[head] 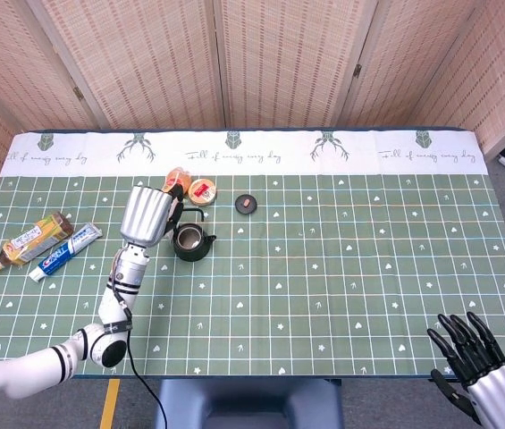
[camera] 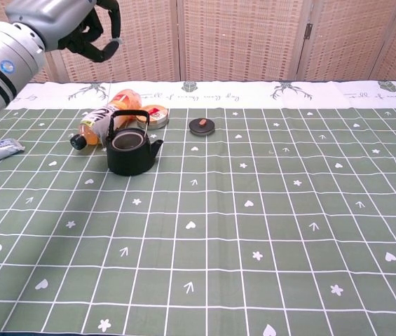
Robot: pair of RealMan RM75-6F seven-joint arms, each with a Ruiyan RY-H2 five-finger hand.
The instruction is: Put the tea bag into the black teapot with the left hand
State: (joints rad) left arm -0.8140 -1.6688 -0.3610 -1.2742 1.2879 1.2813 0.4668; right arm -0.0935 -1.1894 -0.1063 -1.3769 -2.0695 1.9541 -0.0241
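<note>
While raised above the black teapot (camera: 130,150) at far left, left hand (camera: 89,24) curls its fingers in, apparently holding the tea bag by its string. Tea bag visible just beside the pot, not down inside it. Lid (camera: 202,126) lying just right, off. Likely more dipping left.

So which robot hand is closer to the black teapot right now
Left. The left robot hand is raised just above and left of the black teapot; the right robot hand sits far off at the table's near right corner.
</note>
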